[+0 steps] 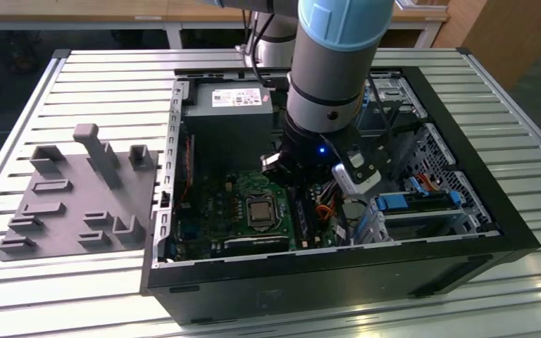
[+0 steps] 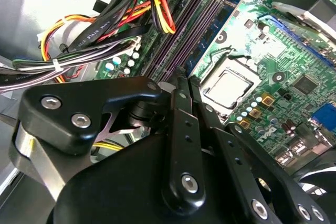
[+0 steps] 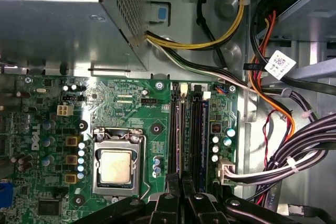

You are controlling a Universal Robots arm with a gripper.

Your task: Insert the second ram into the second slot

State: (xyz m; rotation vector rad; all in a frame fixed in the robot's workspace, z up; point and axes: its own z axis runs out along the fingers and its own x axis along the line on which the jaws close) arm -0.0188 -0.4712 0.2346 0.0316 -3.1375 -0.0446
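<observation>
The pincer (image 3: 180,178) is clenched, its fingertips (image 2: 181,85) drawn together with nothing seen between them, poised just over one end of the memory slots (image 3: 193,129). The ram stick (image 3: 203,140) stands edge-up in a slot just beside the fingertips, a thin, long blue strip. The processor (image 3: 115,165) lies on the pincer's other side.

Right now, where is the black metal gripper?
In the first wrist view the black metal gripper hangs over the dark memory slots, which lie at the exterior view's right of the silver square processor.
</observation>
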